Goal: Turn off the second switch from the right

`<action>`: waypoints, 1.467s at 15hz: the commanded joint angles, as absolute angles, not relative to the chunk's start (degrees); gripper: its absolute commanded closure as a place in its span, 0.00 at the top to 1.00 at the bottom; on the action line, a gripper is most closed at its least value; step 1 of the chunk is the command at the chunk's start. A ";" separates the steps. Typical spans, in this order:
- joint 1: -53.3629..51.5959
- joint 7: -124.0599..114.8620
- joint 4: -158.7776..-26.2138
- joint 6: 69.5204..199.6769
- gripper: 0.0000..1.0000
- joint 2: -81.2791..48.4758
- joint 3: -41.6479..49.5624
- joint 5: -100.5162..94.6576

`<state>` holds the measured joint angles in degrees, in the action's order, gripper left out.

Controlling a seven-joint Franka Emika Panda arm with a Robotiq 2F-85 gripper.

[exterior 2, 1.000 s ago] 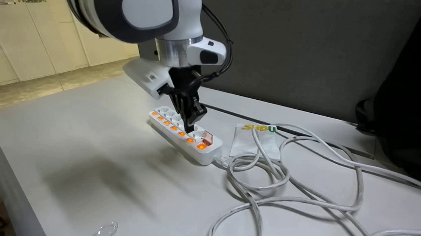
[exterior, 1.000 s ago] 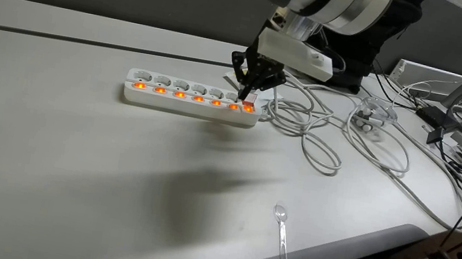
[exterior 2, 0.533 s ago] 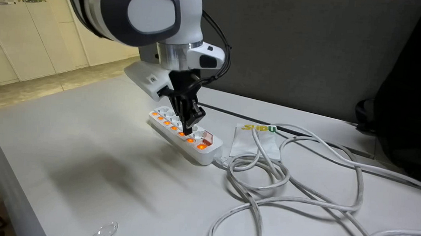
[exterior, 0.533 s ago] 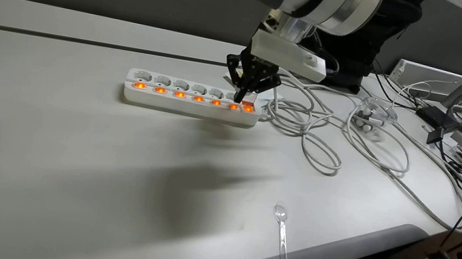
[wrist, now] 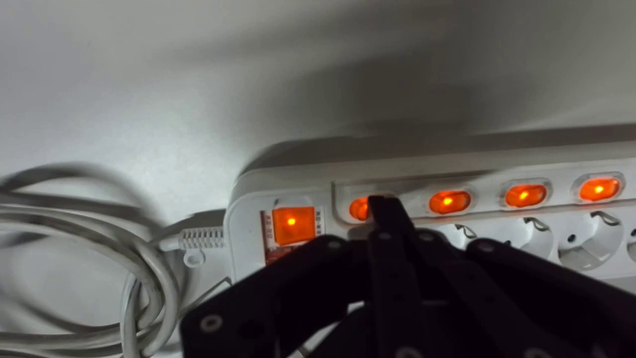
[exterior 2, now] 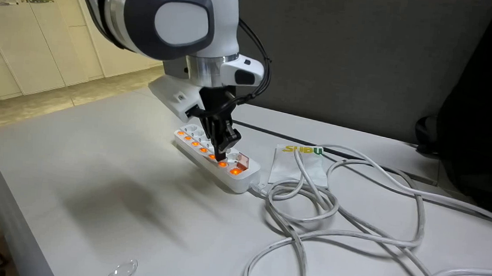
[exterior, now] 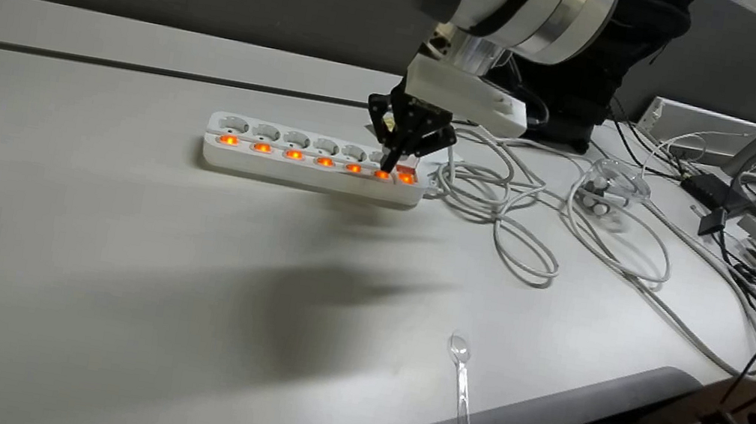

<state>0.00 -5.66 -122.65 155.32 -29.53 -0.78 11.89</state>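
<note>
Hand (wrist: 385, 201): held together, has come lower.
Second switch (wrist: 358, 209): near the hand, lit; touch unclear, pressing probably next.

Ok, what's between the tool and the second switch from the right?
No other thing shows between them: in the wrist view, the closed tool covers part of that lit switch. Whether they actually touch, I can't tell.

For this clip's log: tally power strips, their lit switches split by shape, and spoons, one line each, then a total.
Power strip: 1
Square orange-lit switch: 1
Oval orange-lit switches: 6
Clear plastic spoon: 1
Total: 9
</note>
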 commanded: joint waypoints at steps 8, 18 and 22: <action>-0.48 -9.00 -120.38 153.12 0.00 -31.12 0.32 11.18; -0.45 -9.09 -118.82 151.79 0.00 -32.68 0.24 11.27; -0.96 -9.69 -118.47 152.00 0.00 -33.53 0.66 10.88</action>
